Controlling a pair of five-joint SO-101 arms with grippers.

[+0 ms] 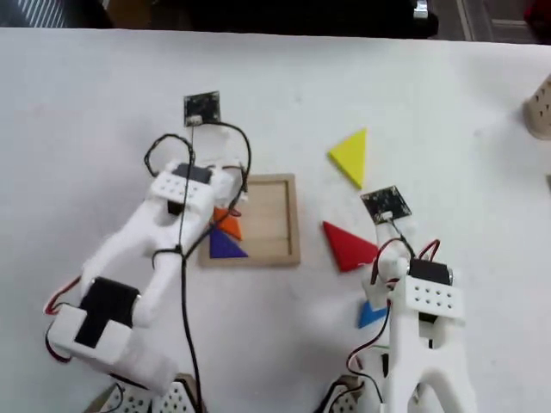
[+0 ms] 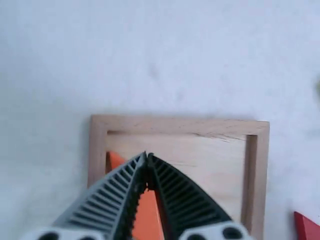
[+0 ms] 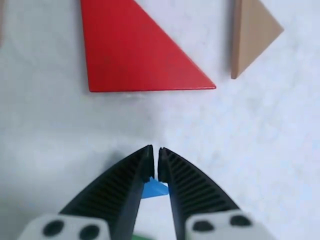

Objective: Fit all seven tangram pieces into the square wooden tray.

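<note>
Ribbed black fingers (image 2: 112, 197) of the left gripper (image 2: 146, 159) meet tip to tip above the square wooden tray (image 1: 280, 256), which lies near the middle of the desk (image 1: 86, 103). An orange piece (image 2: 148, 215) lies flat inside the tray, close to the rim on the left arm's side. It sits directly beneath the closed fingers and shows in the wedge between them. A purple triangle (image 1: 225, 245) sits just beside it, in the tray's near-left corner. Toward the desk's near edge, the right gripper (image 3: 154, 150) hangs with its fingers (image 3: 190, 192) drawn together to a thin slit, and a blue piece (image 3: 153, 189) lies on the desk under them. A red triangle (image 3: 130, 45) lies beyond those fingertips, between the tray and the blue piece, touching neither. A yellow triangle (image 1: 351, 155) rests nearer the far edge, apart from the tray.
</note>
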